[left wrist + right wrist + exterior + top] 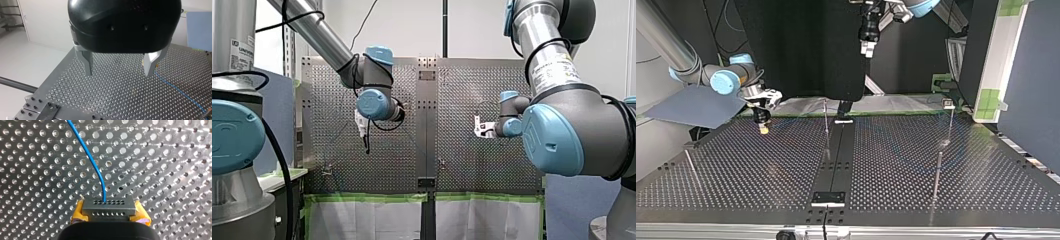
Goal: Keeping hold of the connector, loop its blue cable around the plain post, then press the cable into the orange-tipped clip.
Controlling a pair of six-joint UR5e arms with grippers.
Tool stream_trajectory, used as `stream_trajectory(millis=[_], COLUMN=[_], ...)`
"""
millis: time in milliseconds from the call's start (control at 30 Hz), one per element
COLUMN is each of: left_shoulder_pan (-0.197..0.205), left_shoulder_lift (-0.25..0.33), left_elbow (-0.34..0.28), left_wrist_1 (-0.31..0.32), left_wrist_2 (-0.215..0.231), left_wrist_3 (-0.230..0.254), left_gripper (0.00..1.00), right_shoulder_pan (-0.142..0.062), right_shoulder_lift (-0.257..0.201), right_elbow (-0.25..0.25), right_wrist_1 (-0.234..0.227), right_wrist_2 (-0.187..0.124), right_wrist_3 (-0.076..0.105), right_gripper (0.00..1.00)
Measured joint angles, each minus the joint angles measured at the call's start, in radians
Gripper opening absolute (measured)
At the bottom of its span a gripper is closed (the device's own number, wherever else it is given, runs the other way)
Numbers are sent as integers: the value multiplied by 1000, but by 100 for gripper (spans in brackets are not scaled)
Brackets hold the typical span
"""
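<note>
In the right wrist view my right gripper is shut on a grey metal connector, yellow pads on either side of it. A thin blue cable leaves the connector's face and runs ahead over the perforated table. The top view has this gripper low over the table at the back left. My left gripper hangs open and empty well above the table, its metal fingers wide apart. Beside it the blue cable runs to a small orange tip.
Thin upright posts stand on the perforated table: one near the middle, one at the right front, one with a small head at the back right, one leaning at the left. A dark centre strip divides the table.
</note>
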Motion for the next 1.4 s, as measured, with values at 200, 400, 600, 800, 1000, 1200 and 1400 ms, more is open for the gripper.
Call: stream_trajectory(millis=[200,400,600,800,1000,1200,1400], left_shoulder_pan=[0,2,8,9,9,10,10], left_shoulder_lift=[33,36,36,36,36,36,36], left_elbow=[-58,-115,-157,-162,-162,-162,-162], left_wrist_1=[4,18,35,38,38,38,38], left_wrist_2=[3,16,25,25,25,25,25], left_wrist_3=[1,3,9,12,12,12,12], left_gripper=[100,100,100,100,100,100,100], right_shoulder_pan=[4,7,11,12,12,12,12], right_shoulder_lift=[-2,-2,-3,-2,-2,-2,-2], right_elbow=[52,68,69,70,70,70,70], right_wrist_1=[-54,-101,-110,-116,-116,-116,-116], right_wrist_2=[40,53,52,51,51,51,51], right_wrist_3=[44,51,52,55,55,55,55], right_gripper=[60,99,99,99,99,99,99])
